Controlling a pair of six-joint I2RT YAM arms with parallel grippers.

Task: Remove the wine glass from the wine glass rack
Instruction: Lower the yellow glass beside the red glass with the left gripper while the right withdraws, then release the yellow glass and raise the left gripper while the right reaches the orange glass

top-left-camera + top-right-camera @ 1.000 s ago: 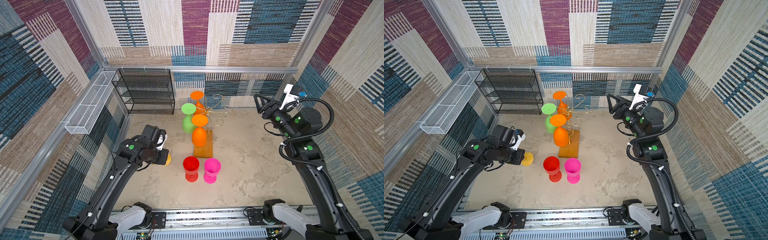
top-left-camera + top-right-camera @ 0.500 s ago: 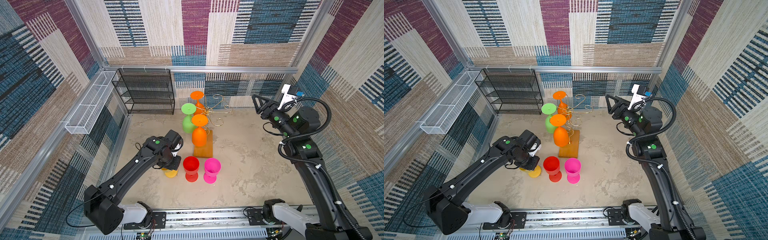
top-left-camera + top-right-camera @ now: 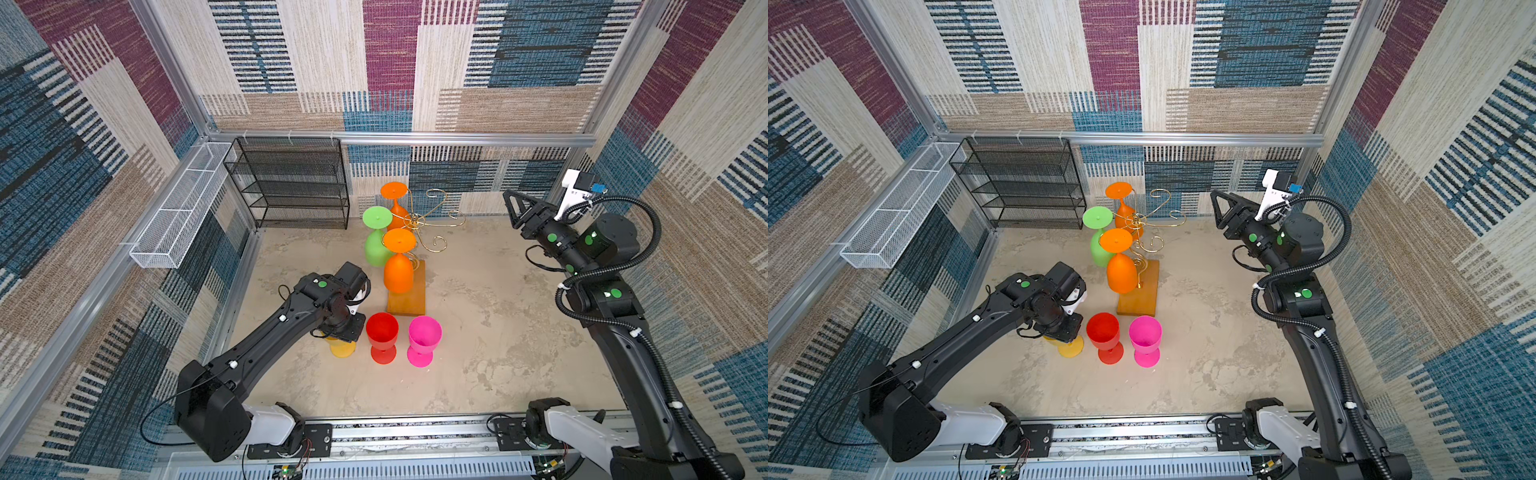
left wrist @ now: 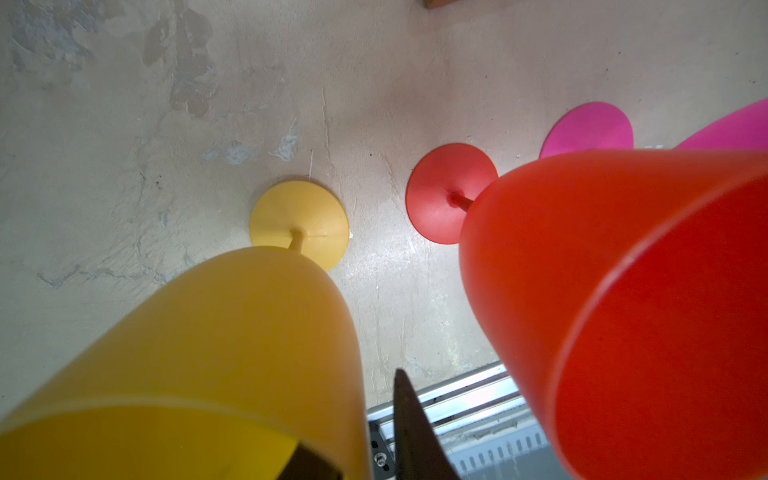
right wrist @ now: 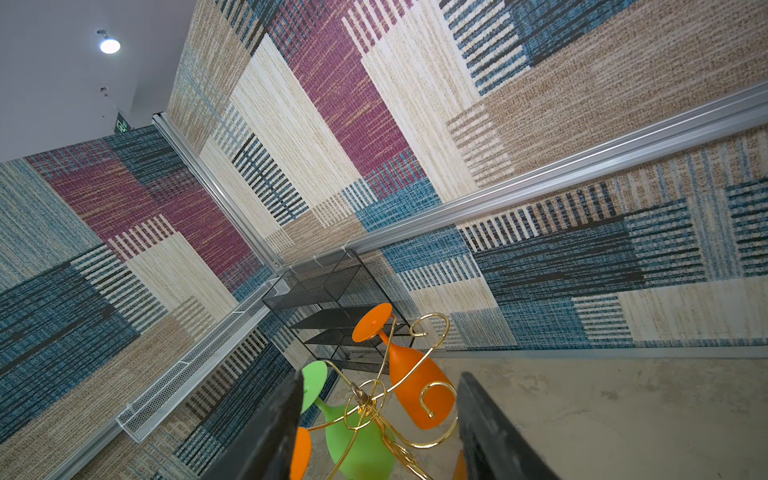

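- Wine glass in translucent yellow (image 3: 343, 349) (image 4: 232, 332) stood upright on the mottled beige bench (image 3: 498, 332), off the rack, with its round foot flat on the surface.
- I saw the left jaws straddling its rim from above. One jaw reached down inside the bowl and the other stayed outside. There was a sliver of daylight between that outer jaw and the wall, so I read them as released, not pinching the glass.
- Just beside it stood a red stemmed wine glass (image 3: 382, 332), also upright, and just beyond that a magenta stemmed wine glass (image 3: 424, 334). The three made a row in front of the rack.
- The wine glass rack (image 3: 409, 303) (image 3: 1140, 301), thin gold wire with curled scroll arms on a rectangular orange-brown wooden base, sat mid-bench behind that row.
- Three glasses hung from it bowl-down and foot-up. The front orange glass (image 3: 398, 274) was nearest the row, the lime-green glass (image 3: 376, 251) hung on the left side, and the rear orange glass (image 3: 395, 210) hung at the back.
- The right jaws were raised off the bench, well apart from the rack on its right and pointing toward it. They were parted and gripped nothing.
- Through the right wrist camera I saw the gold scrolls and hanging glasses framed between those two jaws, with nothing touching them.
- A black mesh tiered shelf (image 3: 299, 183) stood against the back wall, and a long white wire basket (image 3: 178, 208) was fixed along the left wall.
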